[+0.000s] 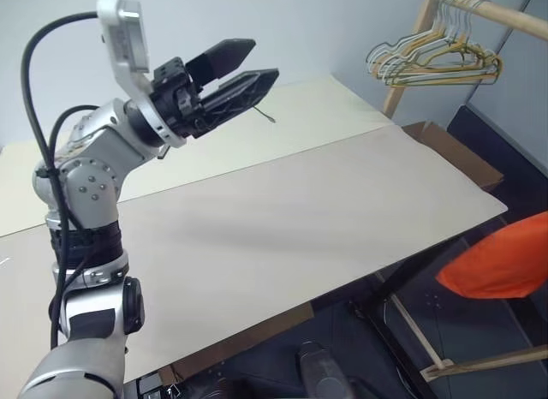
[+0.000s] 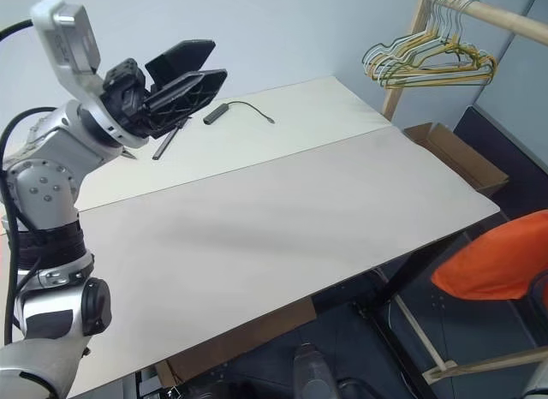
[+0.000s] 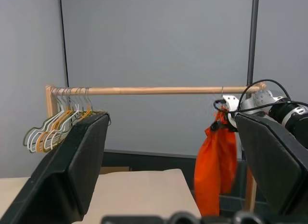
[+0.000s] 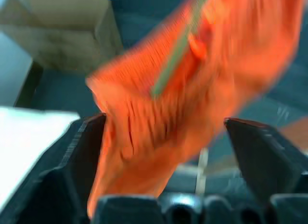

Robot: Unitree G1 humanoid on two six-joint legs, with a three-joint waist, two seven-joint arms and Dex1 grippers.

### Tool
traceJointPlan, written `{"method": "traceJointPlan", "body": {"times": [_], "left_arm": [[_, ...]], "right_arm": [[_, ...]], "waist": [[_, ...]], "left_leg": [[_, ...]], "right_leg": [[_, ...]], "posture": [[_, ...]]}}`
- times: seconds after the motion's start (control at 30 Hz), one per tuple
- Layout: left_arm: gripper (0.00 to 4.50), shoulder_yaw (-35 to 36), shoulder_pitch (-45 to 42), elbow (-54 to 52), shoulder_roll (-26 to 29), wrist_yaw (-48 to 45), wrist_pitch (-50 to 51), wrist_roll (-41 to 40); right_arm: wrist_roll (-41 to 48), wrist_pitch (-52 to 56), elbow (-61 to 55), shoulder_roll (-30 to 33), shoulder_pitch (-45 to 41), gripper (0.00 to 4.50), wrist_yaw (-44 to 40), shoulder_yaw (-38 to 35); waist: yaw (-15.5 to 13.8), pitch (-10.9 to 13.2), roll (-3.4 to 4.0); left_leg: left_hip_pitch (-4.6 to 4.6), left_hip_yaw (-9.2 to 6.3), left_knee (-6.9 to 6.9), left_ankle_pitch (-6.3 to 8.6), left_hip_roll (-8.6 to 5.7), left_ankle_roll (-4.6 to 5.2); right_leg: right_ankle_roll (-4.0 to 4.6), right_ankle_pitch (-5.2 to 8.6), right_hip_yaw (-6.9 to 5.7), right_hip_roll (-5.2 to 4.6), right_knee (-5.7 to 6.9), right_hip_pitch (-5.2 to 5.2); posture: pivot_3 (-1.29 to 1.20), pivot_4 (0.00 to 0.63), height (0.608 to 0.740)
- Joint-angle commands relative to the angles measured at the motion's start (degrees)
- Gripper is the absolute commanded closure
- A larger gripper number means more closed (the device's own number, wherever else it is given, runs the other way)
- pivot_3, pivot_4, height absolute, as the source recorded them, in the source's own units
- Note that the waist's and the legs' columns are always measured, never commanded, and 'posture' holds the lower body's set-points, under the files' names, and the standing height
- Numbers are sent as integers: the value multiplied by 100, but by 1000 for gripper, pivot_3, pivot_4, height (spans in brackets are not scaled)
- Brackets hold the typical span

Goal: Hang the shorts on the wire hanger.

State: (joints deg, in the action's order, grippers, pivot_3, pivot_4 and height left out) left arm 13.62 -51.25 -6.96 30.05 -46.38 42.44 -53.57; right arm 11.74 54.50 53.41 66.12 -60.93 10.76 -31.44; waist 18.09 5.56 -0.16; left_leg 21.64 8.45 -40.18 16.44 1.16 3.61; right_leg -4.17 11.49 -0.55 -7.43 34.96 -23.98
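Pale beige board covers the long worktop (image 1: pixel 282 219), with a lighter cream sheet along its far side, where a thin black cable with a rectangular block (image 2: pixel 224 110) lies. Behind it stands a plain grey-blue wall. A wooden rack rail (image 3: pixel 154 91) crosses the room, carrying a bunch of yellow, green and white hangers (image 1: pixel 432 58) at one end. An open brown cardboard box (image 1: pixel 454 152) sits beyond the worktop's right edge, above a dark floor.

The bright orange soft fabric shorts (image 3: pixel 216 166) hang in a long drape from the rail's other end, off the worktop to the right. A thin olive-grey wire hanger (image 4: pixel 175 53) shows as a blurred green line across the cloth in the right wrist view; its hook (image 3: pixel 222 93) appears to catch the rail.

The right claw (image 4: pixel 166 156) sits right at the shorts, its black fingers (image 4: pixel 86 152) spread wide on either side of the orange fabric and not pinching it. The left claw (image 1: pixel 235 69) is raised over the worktop's far left, well apart from the shorts, spread and holding nothing
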Motion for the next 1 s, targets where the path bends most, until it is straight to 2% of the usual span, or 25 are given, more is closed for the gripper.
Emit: {"method": "traceJointPlan", "body": {"times": [0.03, 0.27, 0.53, 0.73, 0.9, 1.0], "left_arm": [[0, 110, -63, -157, 94, 49, -33, -75], [0, 109, 29, -179, 210, 94, 5, -59], [0, 65, 148, -211, 355, 162, 46, 18], [0, -7, 405, -264, 579, 167, 6, 276], [0, -24, 830, -458, 889, 97, -94, 548], [0, -90, 1337, -712, 1297, 91, -154, 975]], "right_arm": [[-270, -572, -992, -136, 229, 23, 287, 180], [-558, -953, -3543, -900, 1096, 23, 828, 2], [-992, -1726, -5733, -1572, 1927, 23, 620, 462], [-736, -2691, -6366, -1840, 2118, 23, -493, 936], [0, -2857, -6500, -2063, 2077, 23, -1973, 1324], [639, -2675, -6362, -2214, 1899, 23, -3137, 1775]], "waist": [[-12, 0, -1], [-52, 0, 1], [-236, 5, -3], [-342, 14, -9], [-395, 23, -26], [-473, 26, -31]], "left_leg": [[0, -1, -1, -1, 1, -2], [-1, 0, 1, -6, 3, -7], [-11, 0, 3, -14, 3, -11], [-11, 0, 10, -15, 3, -9], [-10, -1, 23, -16, 2, -7], [-6, -1, 27, -16, 3, -6]], "right_leg": [[0, 0, -2, 0, 1, 0], [0, 0, 0, 0, 7, -4], [0, 0, 0, 1, 16, -2], [2, -1, -2, 2, 11, -6], [47, -28, -5, 2, 4, -8], [53, -31, -6, 3, 3, -16]], "posture": [[-257, 76, 740], [-247, 93, 740], [-230, 111, 740], [-205, 111, 740], [-165, 102, 740], [-111, 93, 740]]}}
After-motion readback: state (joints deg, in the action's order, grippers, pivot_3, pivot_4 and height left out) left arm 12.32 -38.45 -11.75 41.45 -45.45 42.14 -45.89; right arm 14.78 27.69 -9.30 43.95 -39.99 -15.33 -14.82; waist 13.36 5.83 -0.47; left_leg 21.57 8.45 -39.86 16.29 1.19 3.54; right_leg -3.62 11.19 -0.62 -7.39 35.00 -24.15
